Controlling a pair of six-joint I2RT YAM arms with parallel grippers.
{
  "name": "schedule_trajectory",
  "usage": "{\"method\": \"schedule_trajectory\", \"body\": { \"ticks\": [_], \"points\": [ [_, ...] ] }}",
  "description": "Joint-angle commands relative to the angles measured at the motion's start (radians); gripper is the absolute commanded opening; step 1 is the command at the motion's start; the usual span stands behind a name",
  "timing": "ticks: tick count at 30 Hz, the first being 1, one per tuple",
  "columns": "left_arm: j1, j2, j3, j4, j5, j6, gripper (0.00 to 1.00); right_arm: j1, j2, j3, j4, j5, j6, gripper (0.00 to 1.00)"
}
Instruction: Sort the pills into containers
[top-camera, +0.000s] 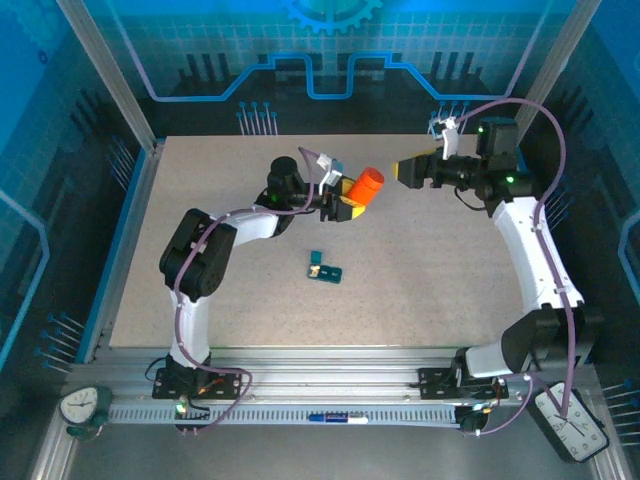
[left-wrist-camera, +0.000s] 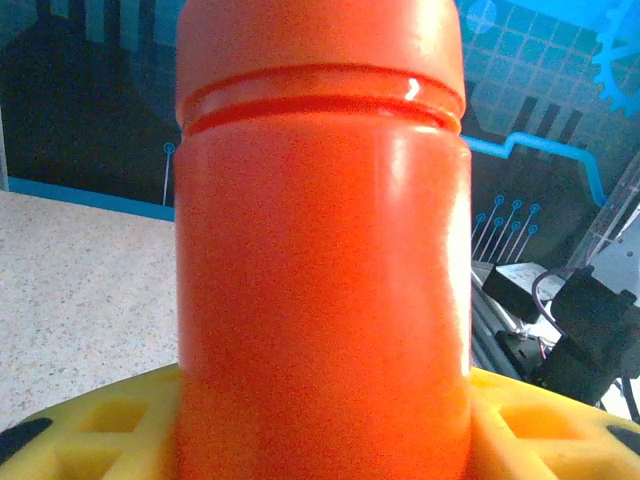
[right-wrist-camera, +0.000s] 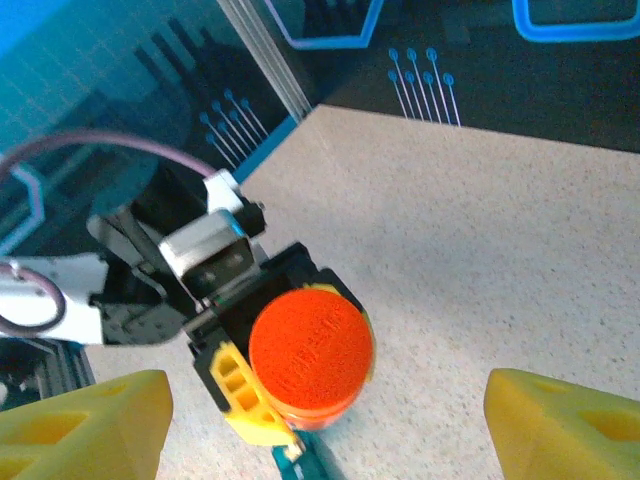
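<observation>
My left gripper is shut on an orange cylindrical bottle, held above the middle of the table with its cap pointing at the right arm. In the left wrist view the bottle stands between the yellow fingers. My right gripper faces the cap, open and a short way off. The right wrist view looks at the round cap between the spread yellow fingertips. The dark-teal pill box lies on the table below the bottle, and its end peeks out under it. A pale pill can be seen in the box.
The speckled table is ringed by a metal frame with blue back panels. A clock sits at the near right corner, a round gauge at the near left. A pen lies on the front rail.
</observation>
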Motion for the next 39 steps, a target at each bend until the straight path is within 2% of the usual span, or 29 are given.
{"method": "schedule_trajectory", "body": {
  "ticks": [1,9,22,39],
  "points": [
    [-0.005,-0.063,0.001,-0.088,0.031,0.115,0.00,0.000,0.019,0.044,-0.149,-0.003,-0.120,0.82],
    [-0.010,-0.076,0.000,-0.160,0.043,0.159,0.00,0.011,0.065,0.111,-0.239,-0.083,-0.225,0.82],
    [-0.029,-0.086,0.013,-0.181,0.064,0.156,0.00,0.090,0.149,0.162,-0.261,-0.055,-0.244,0.82],
    [-0.038,-0.099,0.013,-0.187,0.069,0.152,0.00,0.115,0.208,0.171,-0.293,-0.069,-0.265,0.78]
  ]
}}
